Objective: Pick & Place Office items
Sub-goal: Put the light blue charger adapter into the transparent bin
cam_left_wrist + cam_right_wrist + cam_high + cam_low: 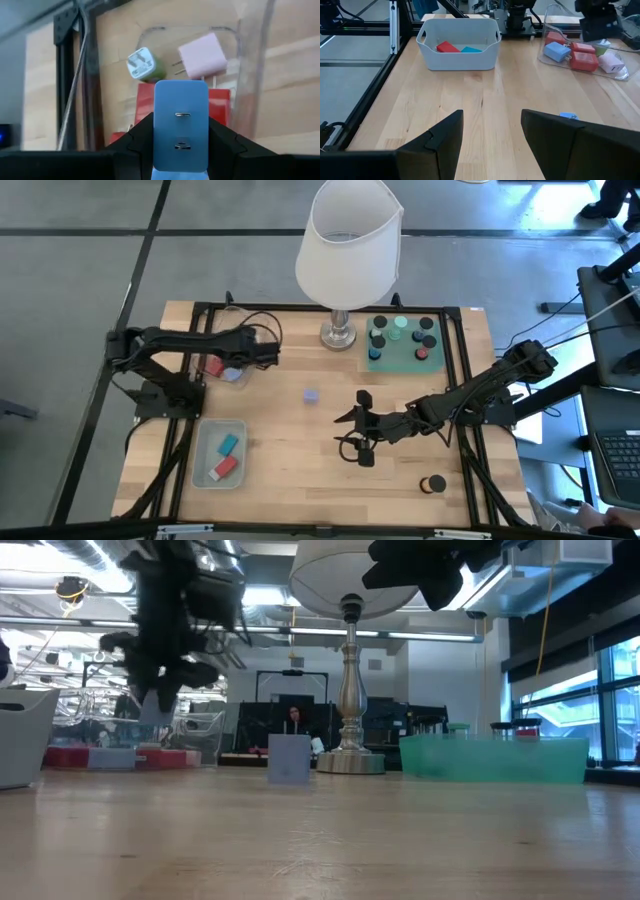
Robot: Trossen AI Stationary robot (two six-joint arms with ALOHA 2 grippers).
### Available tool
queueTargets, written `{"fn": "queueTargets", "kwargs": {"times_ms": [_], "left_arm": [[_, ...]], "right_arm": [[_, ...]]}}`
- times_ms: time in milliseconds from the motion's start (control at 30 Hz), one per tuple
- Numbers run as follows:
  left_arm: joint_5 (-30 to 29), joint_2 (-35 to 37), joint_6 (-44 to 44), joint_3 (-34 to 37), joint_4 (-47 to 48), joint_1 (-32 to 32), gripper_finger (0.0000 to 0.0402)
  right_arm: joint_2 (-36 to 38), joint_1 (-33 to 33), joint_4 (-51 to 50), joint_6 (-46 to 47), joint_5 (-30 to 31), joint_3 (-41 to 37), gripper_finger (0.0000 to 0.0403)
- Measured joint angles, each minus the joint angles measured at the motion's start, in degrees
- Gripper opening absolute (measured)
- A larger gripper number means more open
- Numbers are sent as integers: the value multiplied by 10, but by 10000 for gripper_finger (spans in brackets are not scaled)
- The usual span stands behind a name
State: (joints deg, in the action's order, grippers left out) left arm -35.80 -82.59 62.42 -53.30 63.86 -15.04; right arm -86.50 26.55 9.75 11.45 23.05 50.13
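Left gripper (181,150): clamped on a blue plug adapter (181,125), directly above the clear tray (222,368).
Right gripper (490,140): jaws apart, empty — waiting mid-table, a lavender adapter (311,395) ahead of it.
Technique: clear the tray wall before lowering into the tray.
Clear tray: beneath the fingers — pink adapter (202,56), green one (142,65), red ones (220,102).
Grey-blue bin (458,46): red piece (448,47), teal piece (471,49).

Blocks (227,457) in bin (203,467)
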Motion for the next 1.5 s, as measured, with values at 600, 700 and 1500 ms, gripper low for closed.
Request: {"fn": "queueTargets", "kwargs": {"times_ms": [600,700,1500], "left_arm": [[59,156,-11,156,-92,-35,124],[59,156,-17,157,-95,-35,124],[32,157,-172,-36,-11,-17,194]], "right_arm": [[0,0,0,0,-1,0,203],[0,0,0,0,-1,0,203],[0,0,0,0,0,0,203]]}}
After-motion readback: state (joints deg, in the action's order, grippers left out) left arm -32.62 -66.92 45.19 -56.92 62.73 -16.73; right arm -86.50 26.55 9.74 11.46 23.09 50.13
